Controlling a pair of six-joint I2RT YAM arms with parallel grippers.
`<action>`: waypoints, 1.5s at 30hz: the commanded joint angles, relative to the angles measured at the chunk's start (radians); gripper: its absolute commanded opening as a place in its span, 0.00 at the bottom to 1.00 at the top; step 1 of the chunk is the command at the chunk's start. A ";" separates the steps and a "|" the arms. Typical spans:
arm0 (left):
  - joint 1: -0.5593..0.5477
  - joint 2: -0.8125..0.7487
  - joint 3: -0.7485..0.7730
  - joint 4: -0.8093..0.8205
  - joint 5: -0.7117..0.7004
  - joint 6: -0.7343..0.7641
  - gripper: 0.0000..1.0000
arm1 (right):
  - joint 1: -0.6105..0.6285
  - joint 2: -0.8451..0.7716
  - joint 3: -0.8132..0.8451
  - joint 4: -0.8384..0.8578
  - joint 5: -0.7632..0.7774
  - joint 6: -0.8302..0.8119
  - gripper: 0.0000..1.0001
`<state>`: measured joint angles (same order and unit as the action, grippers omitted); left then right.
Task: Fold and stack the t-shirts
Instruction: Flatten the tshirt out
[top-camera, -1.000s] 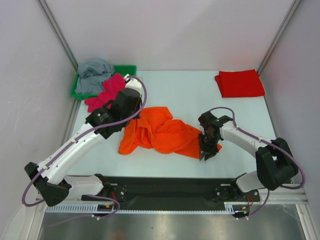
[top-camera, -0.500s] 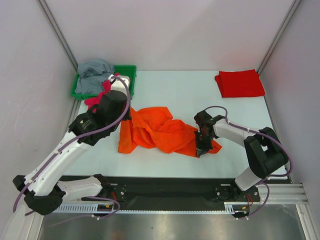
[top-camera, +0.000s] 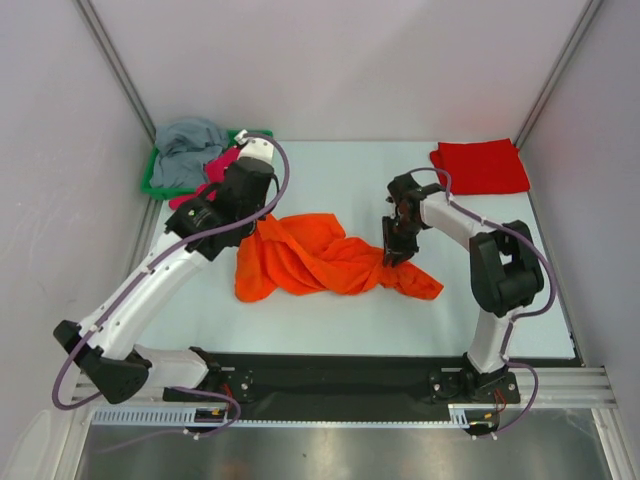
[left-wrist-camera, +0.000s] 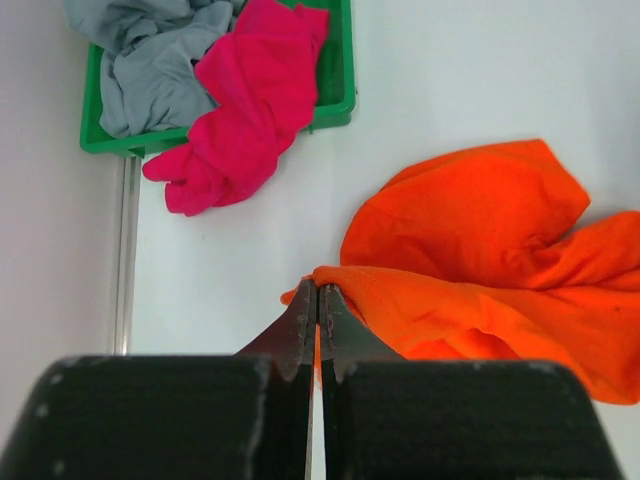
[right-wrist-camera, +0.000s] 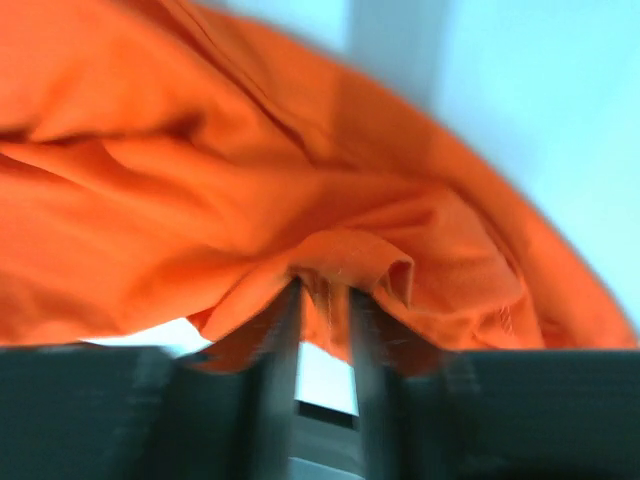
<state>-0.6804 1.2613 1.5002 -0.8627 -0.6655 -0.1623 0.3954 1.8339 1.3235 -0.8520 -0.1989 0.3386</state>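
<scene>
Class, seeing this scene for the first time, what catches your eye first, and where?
A crumpled orange t-shirt lies mid-table, the left gripper shut on its left edge and the right gripper at a fold on its right. A folded red t-shirt sits at the far right corner; a grey t-shirt and pink t-shirt spill from a green tray far left.

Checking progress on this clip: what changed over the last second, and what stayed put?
The right gripper, pinching the orange t-shirt, swung toward the far side, dragging cloth along. The left gripper stayed shut on the shirt's left edge. The folded red t-shirt is unmoved.
</scene>
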 joint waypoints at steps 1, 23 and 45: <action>0.018 0.018 0.052 0.005 -0.028 0.034 0.00 | 0.002 0.024 0.098 -0.085 -0.011 -0.052 0.34; 0.036 0.027 0.003 0.007 0.059 0.000 0.00 | 0.056 -0.223 -0.210 0.057 -0.108 0.086 0.22; 0.036 0.036 0.015 -0.027 0.099 -0.020 0.01 | 0.010 -0.165 -0.287 0.142 -0.036 0.115 0.37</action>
<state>-0.6529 1.3052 1.4887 -0.8936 -0.5709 -0.1753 0.4137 1.6482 1.0313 -0.7322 -0.2707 0.4454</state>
